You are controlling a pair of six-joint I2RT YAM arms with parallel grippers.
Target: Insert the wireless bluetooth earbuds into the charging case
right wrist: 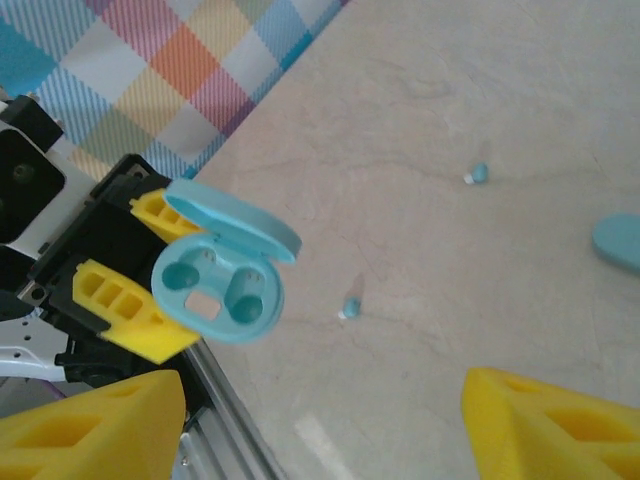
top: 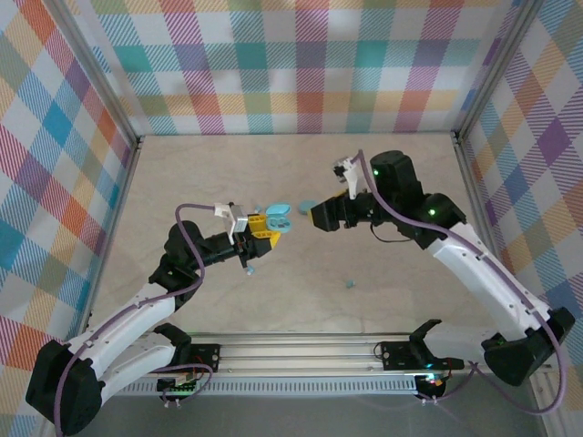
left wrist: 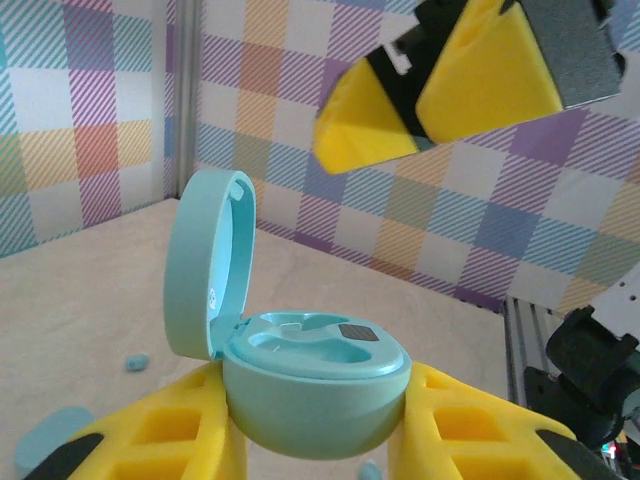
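Right wrist view: caught right pincer (right wrist: 320,430) spread, hanging over tiny pale-blue earbud nub (right wrist: 350,308) loose on beige surface (right wrist: 480,80); open rounded teal charging case (right wrist: 222,290) pinched in left pincer (top: 258,232) alongside.

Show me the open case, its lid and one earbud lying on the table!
case (left wrist: 315,402): left wrist view, front of its round base.
lid (left wrist: 190,270): left wrist view, outer edge of the raised flap.
earbud (right wrist: 350,309): right wrist view, middle of the nub nearest the case.

In left fingers (left wrist: 110,450) a case (left wrist: 315,390), two earbuds (right wrist: 350,308) on table (right wrist: 480,80) nearby, perhaps second case (right wrist: 618,243) beyond
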